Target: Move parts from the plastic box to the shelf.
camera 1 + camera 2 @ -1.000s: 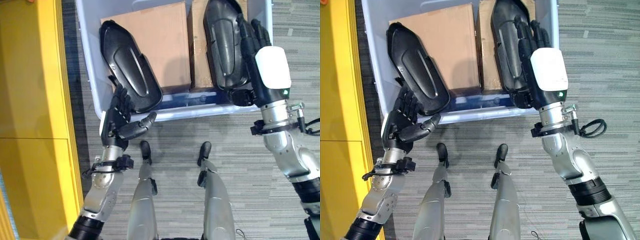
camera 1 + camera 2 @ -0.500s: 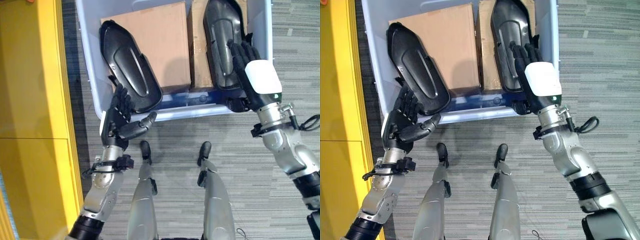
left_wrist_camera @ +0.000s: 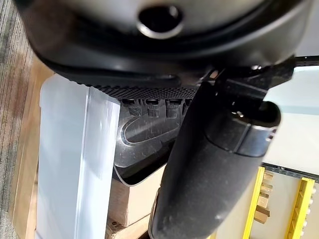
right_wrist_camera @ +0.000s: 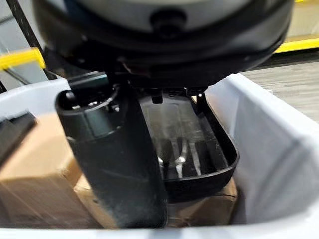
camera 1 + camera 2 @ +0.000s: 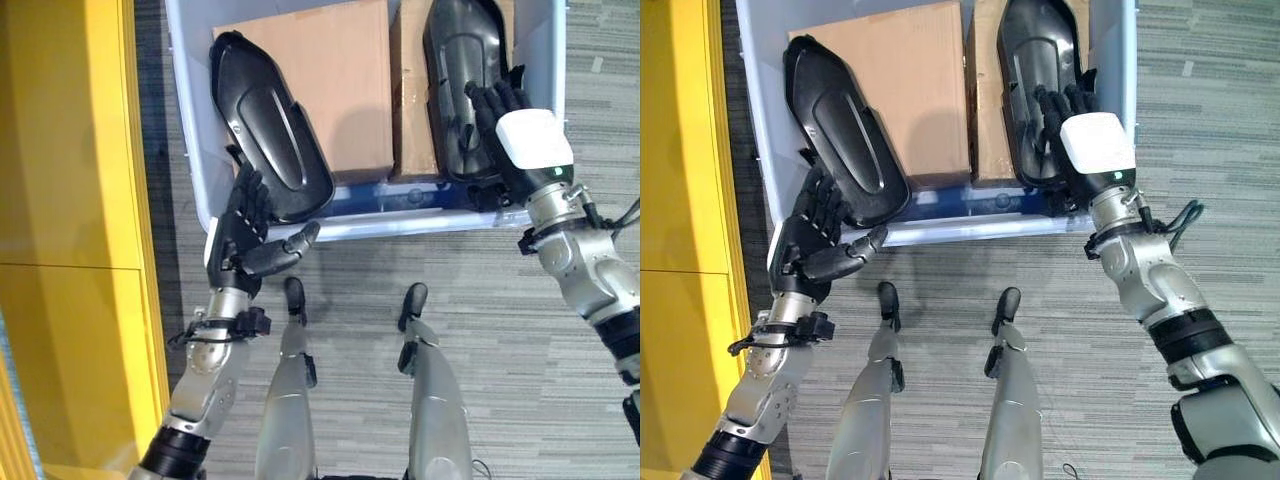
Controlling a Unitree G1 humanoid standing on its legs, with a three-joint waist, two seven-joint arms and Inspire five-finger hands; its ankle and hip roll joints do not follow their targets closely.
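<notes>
1. The left hand (image 5: 238,240) has its fingers (image 5: 245,195) straight and spread, tips at the lower edge of the left black part (image 5: 268,125), with the thumb stretched out toward 3 o'clock below the plastic box's near rim; it grips nothing and holds the same pose as a second ago.
2. The right hand (image 5: 1092,150) has its fingers (image 5: 1060,105) straight and spread, hovering above the near half of the right black part (image 5: 1038,70). A second ago this hand reached farther up along that part; it has since drawn back toward 6 o'clock, so more of the part's top now shows.
3. Both parts lie in the plastic box (image 5: 195,150), resting tilted on the cardboard boxes: the left part slants from 11 o'clock to 5 o'clock over the larger cardboard box (image 5: 335,80), the right part runs almost straight from 12 to 6 over the second cardboard box (image 5: 410,110). Neither part has changed place.
4. The box's near wall (image 5: 980,228) stands between both wrists and the parts.
5. At 9 o'clock of the box a yellow shelf (image 5: 60,200) stands on grey striped carpet (image 5: 500,330).
</notes>
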